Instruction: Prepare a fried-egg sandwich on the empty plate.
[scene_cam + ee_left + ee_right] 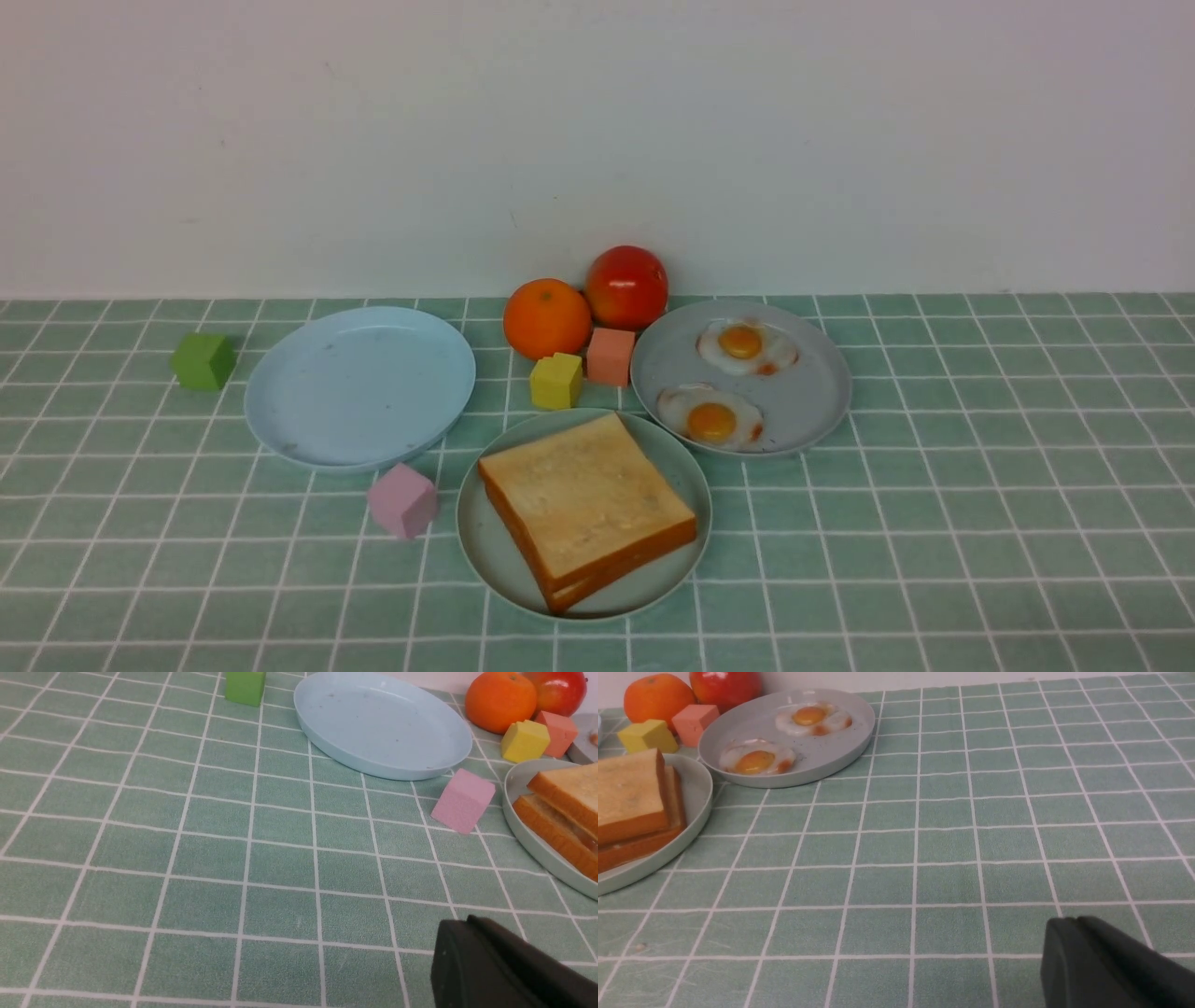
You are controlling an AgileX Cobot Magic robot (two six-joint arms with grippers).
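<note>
Two square golden toast slices [588,495] lie stacked on the round mint-green plate [485,551] at the front centre. From the left wrist view a thin pale layer shows between the slices [572,812]; what it is I cannot tell. Two fried eggs [744,343] [711,418] lie on the grey plate [812,392] behind and to the right. Neither arm appears in the front view. My left gripper [467,921] hovers over bare cloth left of the toast, fingers pressed together, holding nothing. My right gripper [1069,921] is shut and empty over the cloth right of the plates.
A bare light blue plate [359,383] sits at the left. An orange [546,317] and a red fruit [625,285] stand by the wall. Yellow [556,381], salmon [611,356], pink [402,500] and green [203,361] blocks lie around the plates.
</note>
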